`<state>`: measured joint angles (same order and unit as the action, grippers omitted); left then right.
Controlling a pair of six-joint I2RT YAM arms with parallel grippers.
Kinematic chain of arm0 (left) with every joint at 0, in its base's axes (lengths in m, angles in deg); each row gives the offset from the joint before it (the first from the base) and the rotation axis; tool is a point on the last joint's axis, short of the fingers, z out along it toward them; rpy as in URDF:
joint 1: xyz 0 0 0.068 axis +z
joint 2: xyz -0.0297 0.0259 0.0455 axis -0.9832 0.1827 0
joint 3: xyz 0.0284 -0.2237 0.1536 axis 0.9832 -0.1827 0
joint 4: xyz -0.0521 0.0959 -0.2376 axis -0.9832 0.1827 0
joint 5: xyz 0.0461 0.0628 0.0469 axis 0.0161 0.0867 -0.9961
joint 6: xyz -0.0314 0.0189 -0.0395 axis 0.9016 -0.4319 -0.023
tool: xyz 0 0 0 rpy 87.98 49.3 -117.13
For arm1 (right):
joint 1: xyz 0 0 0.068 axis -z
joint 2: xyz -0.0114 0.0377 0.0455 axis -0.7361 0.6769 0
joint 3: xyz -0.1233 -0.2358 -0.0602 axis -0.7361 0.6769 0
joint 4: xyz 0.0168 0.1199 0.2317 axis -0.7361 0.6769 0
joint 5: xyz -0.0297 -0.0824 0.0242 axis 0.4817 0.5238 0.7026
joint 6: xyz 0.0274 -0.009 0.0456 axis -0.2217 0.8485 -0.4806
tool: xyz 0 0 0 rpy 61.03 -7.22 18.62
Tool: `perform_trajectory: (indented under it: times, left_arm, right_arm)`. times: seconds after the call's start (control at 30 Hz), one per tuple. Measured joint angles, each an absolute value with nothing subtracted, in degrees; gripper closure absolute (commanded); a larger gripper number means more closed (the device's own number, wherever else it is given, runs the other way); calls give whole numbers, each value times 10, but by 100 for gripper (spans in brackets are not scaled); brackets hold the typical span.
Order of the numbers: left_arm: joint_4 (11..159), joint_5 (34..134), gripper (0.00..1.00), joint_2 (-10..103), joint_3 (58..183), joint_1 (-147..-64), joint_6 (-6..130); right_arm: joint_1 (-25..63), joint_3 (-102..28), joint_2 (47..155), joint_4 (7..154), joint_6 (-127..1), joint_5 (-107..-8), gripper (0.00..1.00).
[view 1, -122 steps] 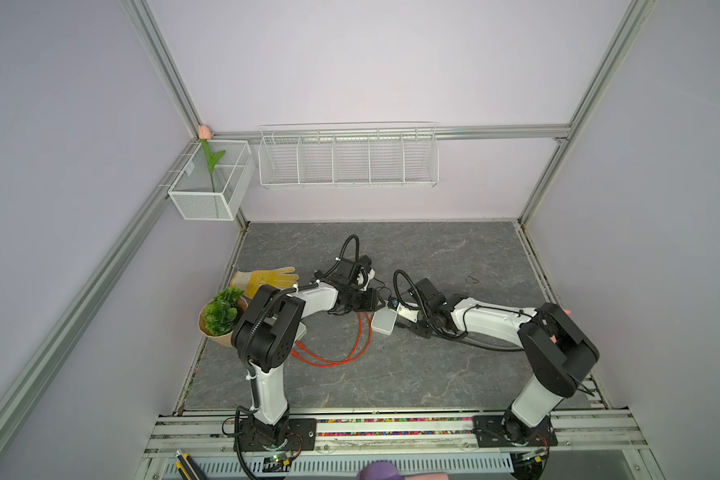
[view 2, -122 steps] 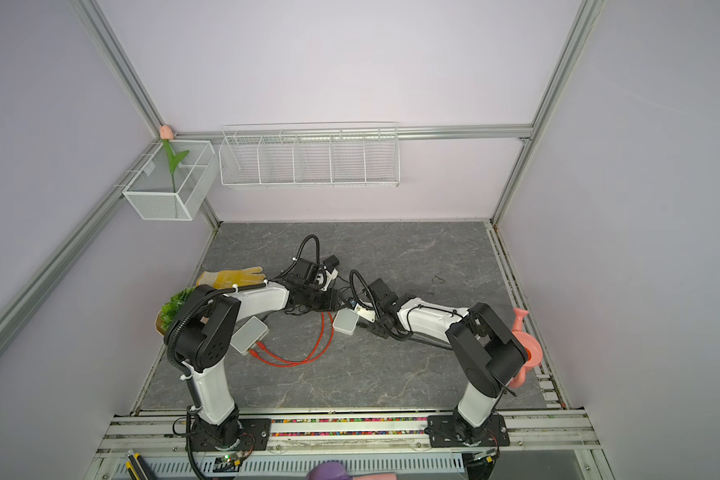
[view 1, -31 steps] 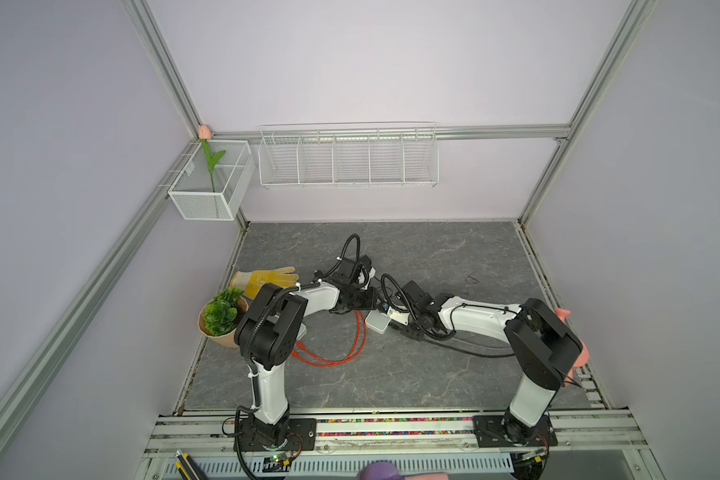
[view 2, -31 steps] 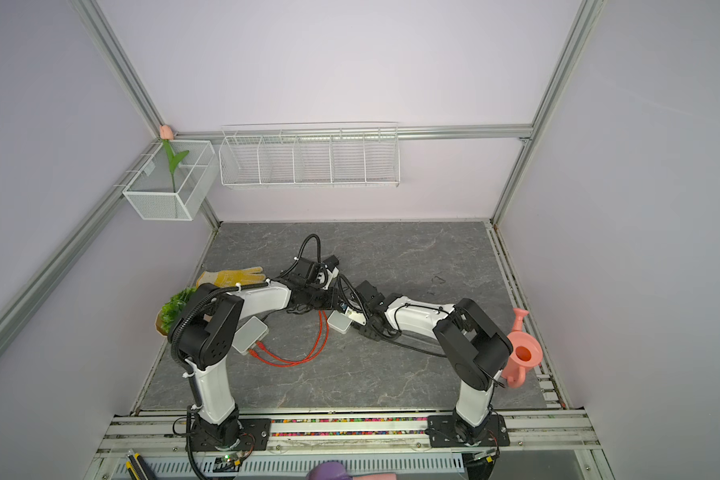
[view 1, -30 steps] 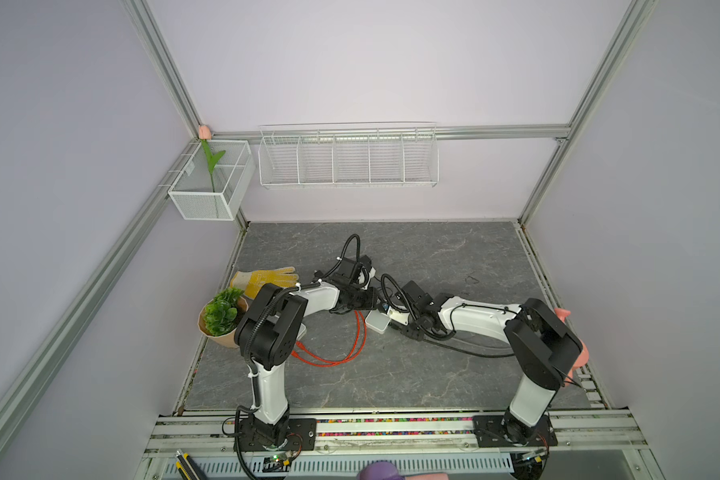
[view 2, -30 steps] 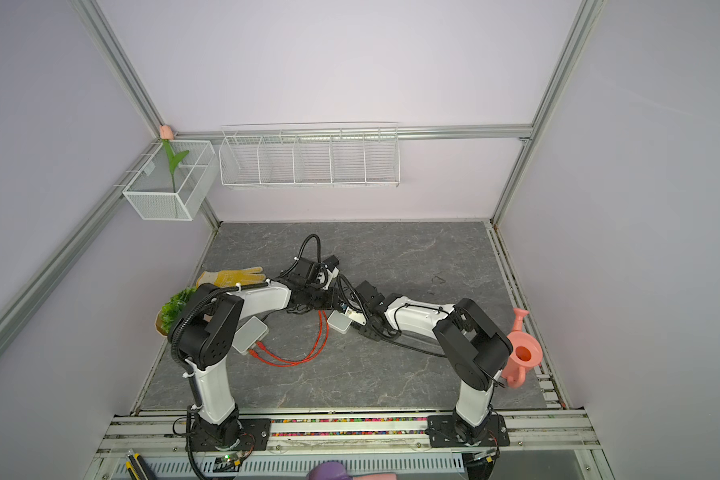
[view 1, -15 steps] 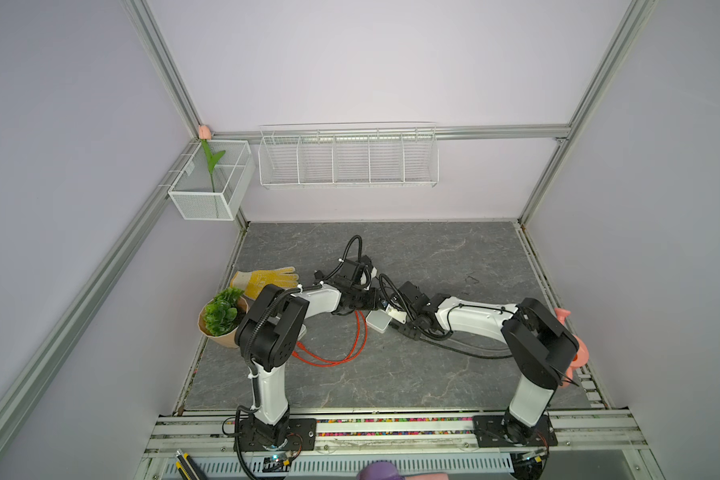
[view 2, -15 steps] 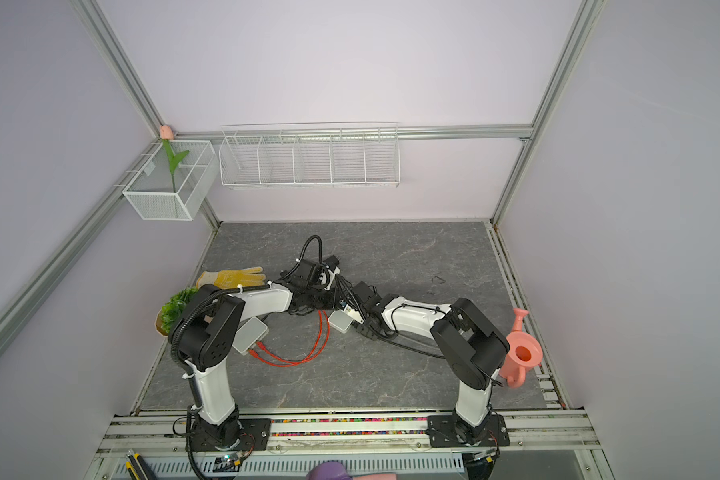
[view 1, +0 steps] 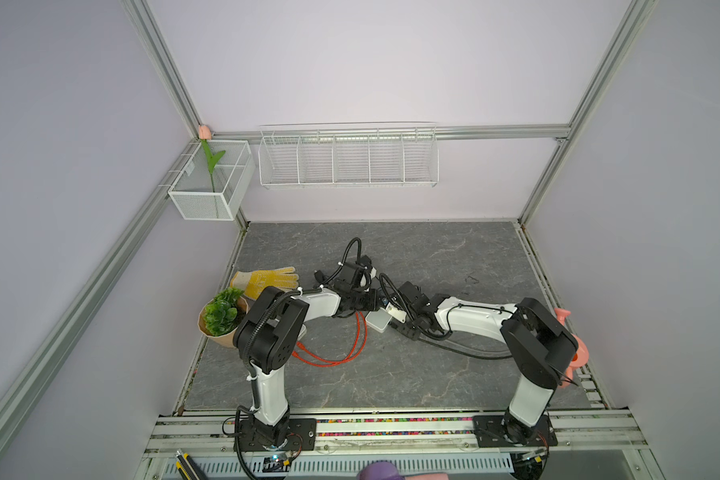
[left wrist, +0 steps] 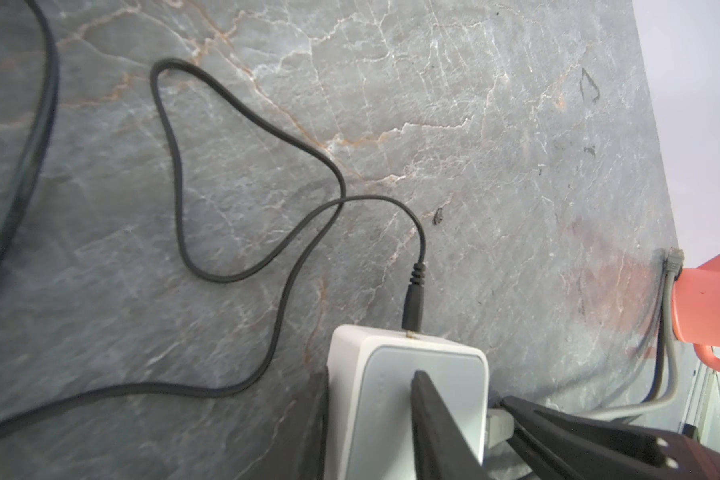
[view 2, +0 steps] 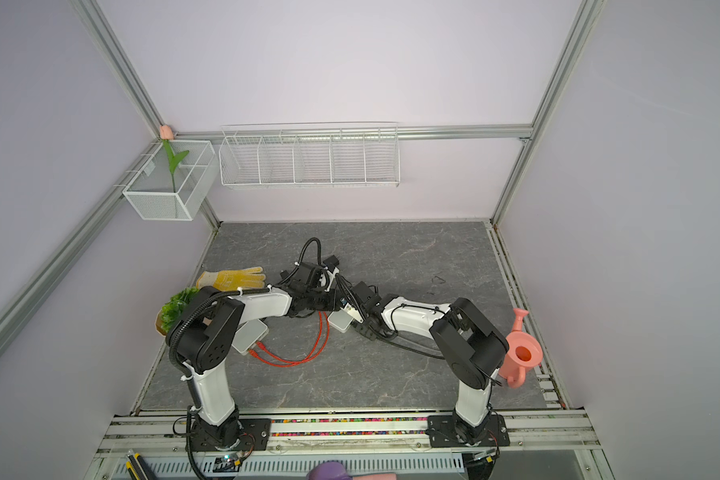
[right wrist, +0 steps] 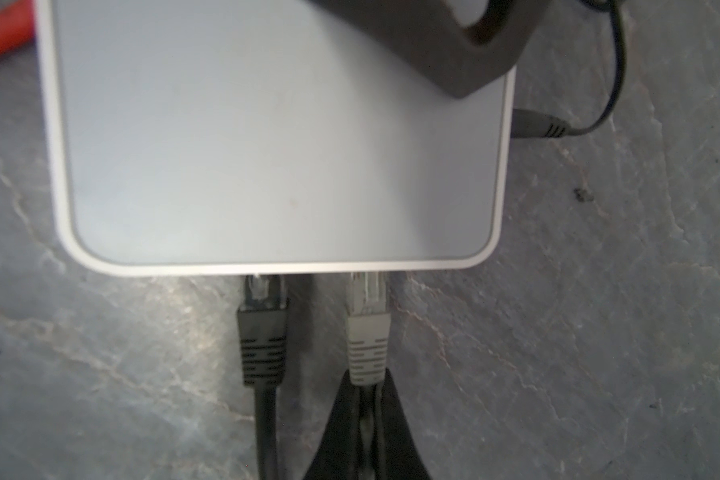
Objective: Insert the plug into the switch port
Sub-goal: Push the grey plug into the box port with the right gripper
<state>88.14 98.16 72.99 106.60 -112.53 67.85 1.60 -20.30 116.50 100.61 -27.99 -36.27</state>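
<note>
Since four seconds ago the right end effector (right wrist: pixel 364 415) has advanced to the switch (right wrist: pixel 275 145), pinched shut on the grey plug (right wrist: pixel 366 328), which points straight ahead into the port edge beside the black plug (right wrist: pixel 262 316). The left end effector (left wrist: pixel 460 388) rests on the switch; its grip is unclear.

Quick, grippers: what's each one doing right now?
Left gripper: closing on the switch.
Right gripper: closed on the grey cable, just behind its plug.
</note>
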Motion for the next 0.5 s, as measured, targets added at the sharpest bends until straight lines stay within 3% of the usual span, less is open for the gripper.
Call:
perform_trajectory:
  times: [0.5]
  left_arm:
    - [859, 957, 69, 729, 1060, -1127, 681]
  right_arm:
    - [23, -195, 1165, 972, -292, -386, 93]
